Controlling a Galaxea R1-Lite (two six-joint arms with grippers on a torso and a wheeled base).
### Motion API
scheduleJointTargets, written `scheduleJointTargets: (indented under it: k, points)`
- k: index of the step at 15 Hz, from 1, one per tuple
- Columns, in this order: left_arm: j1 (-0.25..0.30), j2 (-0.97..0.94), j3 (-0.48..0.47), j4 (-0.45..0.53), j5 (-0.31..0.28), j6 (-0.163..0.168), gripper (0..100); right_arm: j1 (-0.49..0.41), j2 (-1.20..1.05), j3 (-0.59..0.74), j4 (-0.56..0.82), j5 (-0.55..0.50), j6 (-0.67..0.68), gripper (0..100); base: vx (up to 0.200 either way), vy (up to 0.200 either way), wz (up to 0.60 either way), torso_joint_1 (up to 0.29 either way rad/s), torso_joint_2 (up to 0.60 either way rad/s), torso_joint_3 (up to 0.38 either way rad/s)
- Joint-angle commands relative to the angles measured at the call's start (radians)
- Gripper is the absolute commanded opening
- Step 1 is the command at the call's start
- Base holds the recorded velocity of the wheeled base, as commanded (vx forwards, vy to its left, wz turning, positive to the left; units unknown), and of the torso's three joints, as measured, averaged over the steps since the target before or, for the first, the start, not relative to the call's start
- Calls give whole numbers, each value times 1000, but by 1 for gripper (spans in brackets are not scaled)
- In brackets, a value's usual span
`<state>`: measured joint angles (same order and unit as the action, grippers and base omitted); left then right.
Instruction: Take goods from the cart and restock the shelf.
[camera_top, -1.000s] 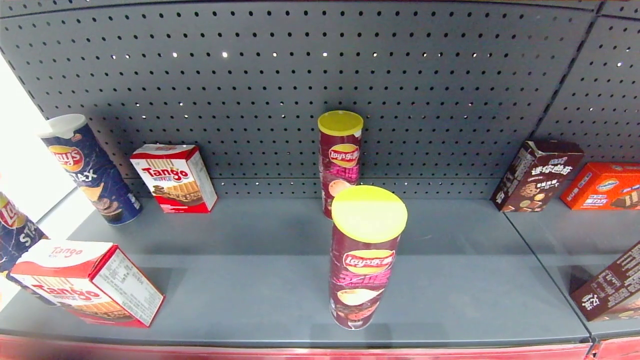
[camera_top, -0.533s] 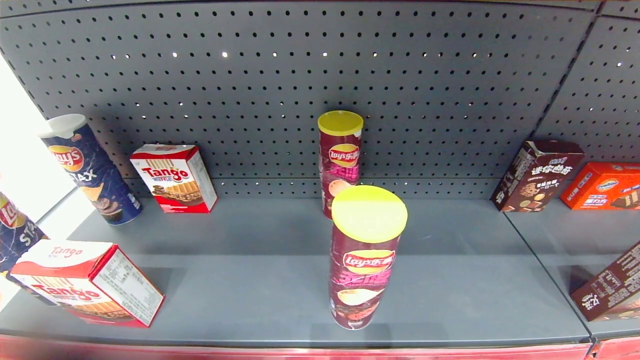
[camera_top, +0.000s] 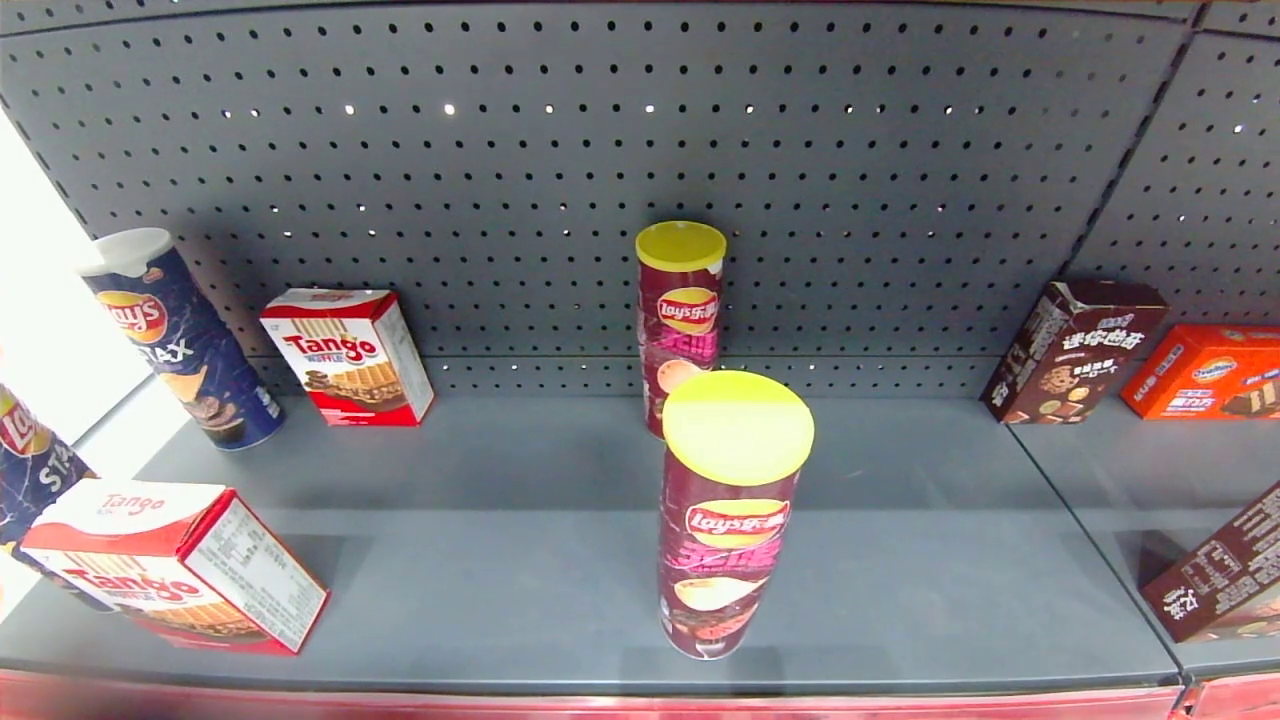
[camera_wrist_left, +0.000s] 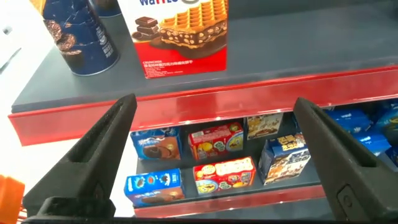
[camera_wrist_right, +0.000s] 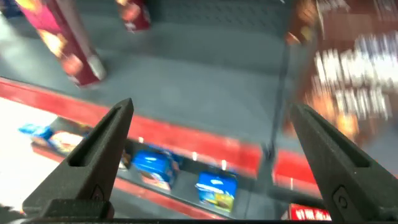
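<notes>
We see a grey perforated back panel (camera_top: 500, 150) at twelve o'clock, a second panel (camera_top: 1210, 200) at two o'clock, and a red edge strip (camera_top: 600, 705) at six o'clock. Beneath that strip, a lower tier (camera_wrist_left: 249, 196) holds small blue boxes (camera_wrist_left: 153, 186) beside red ones (camera_wrist_left: 214, 142).

Shelf board (camera_top: 480, 560): plain mid-grey.
Back panel (camera_top: 560, 160): dark grey, regular rows of small holes.
Front edge strip (camera_top: 600, 706): red.
Front chip can (camera_top: 728, 560) and rear chip can (camera_top: 680, 340): maroon, pink band, red-and-yellow oval; yellow lids.
Blue can (camera_top: 190, 350), back-left corner: navy, faint pale veining, white lid.
Rear wafer box (camera_top: 350, 358) and front wafer box (camera_top: 175, 570): red and white.
Brown box (camera_top: 1070, 352): dark brown, white lettering.
Orange box (camera_top: 1205, 370): bright orange.
</notes>
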<state>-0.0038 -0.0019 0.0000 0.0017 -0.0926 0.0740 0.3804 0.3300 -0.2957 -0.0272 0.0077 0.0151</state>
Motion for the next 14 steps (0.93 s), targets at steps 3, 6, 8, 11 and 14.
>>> scheduleJointTargets:
  k: [3,6,8,11,14]
  points:
    - [1,3,0,0,-4,0,100,118,526,-327,-37,54,-21,100,0,0,0,0,0,0]
    - [-1,3,0,1,-6,0,100,130,646,-345,-85,78,-66,100,0,0,0,0,0,0]
    - [1,3,0,0,-3,-5,100,152,732,-322,-117,89,-80,100,0,0,0,0,0,0]
    - [1,3,0,0,-1,-19,100,207,859,-322,-184,87,-84,100,0,0,0,0,0,0]
    - [1,3,0,0,4,-23,100,249,908,-326,-206,87,-84,100,0,0,0,0,0,0]
